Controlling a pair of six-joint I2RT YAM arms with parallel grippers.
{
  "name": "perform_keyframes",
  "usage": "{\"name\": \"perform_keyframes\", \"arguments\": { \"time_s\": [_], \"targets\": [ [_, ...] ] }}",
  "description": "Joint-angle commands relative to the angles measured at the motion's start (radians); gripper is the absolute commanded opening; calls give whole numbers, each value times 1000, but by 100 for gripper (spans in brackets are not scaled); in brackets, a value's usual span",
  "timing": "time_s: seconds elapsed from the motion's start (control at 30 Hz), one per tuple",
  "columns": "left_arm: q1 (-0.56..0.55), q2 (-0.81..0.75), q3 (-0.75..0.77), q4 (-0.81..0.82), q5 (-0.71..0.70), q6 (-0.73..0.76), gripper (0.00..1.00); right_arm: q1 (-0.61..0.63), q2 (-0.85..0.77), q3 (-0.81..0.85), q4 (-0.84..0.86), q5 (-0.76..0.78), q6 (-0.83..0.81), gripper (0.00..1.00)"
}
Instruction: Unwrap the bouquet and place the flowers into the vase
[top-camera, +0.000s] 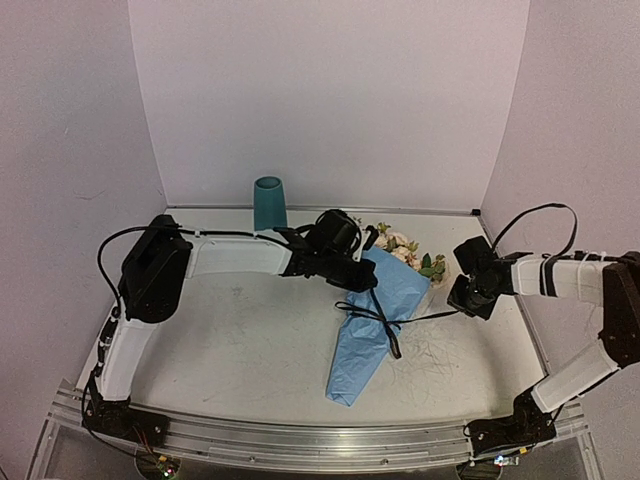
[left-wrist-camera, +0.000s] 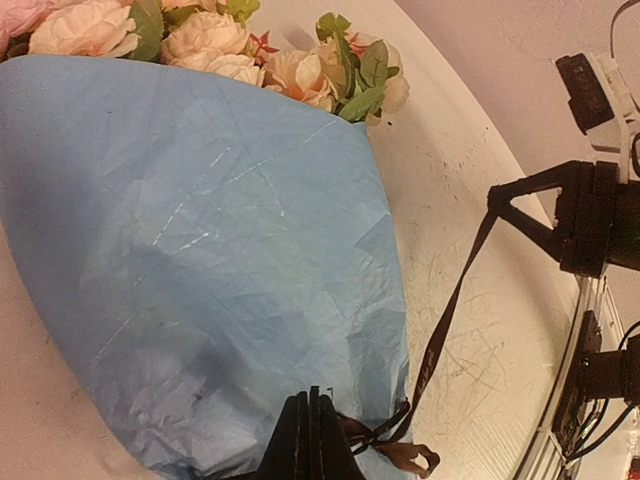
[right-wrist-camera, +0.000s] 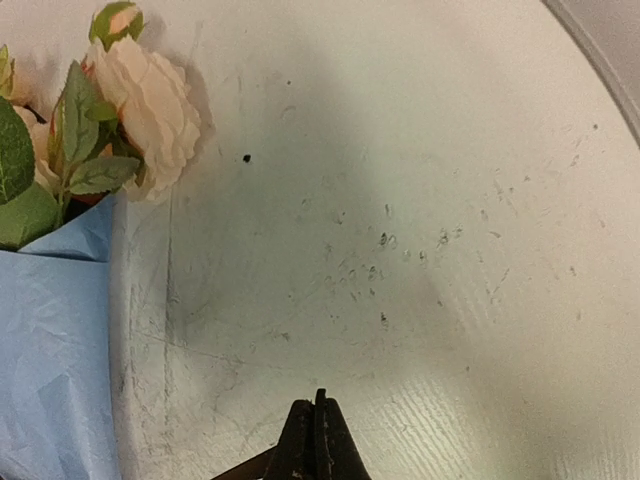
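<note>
The bouquet (top-camera: 372, 322) lies on the table, a blue paper cone (left-wrist-camera: 200, 250) with pale pink flowers (top-camera: 400, 245) at its far end. A thin black ribbon (left-wrist-camera: 455, 300) is knotted around its waist. My left gripper (left-wrist-camera: 312, 402) is over the paper beside the knot, jaws shut, with ribbon strands running from its fingers into the knot. My right gripper (right-wrist-camera: 318, 402) is to the right of the bouquet, shut on the ribbon's end (right-wrist-camera: 245, 468), which stretches taut back to the knot. The teal vase (top-camera: 268, 203) stands upright at the back, behind the left arm.
The white table (top-camera: 240, 330) is scuffed and walled by pale panels at the back and both sides. A metal rail (top-camera: 300, 440) runs along the near edge. One peach bloom (right-wrist-camera: 150, 100) and its leaves lie left of my right gripper.
</note>
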Motion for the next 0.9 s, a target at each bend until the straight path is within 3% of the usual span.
{"name": "perform_keyframes", "arguments": {
  "time_s": [0.0,0.47,0.87],
  "targets": [
    [20,-117,-42,24,-67,48,0,-12,-65,34,-102,121,-43,0],
    [28,-188,-135,-30,-247,98,0,-186,-124,-13,-131,95,-92,0],
    [28,-297,-263,-84,-530,161,0,-202,-122,-36,-133,76,-98,0]
  ]
}}
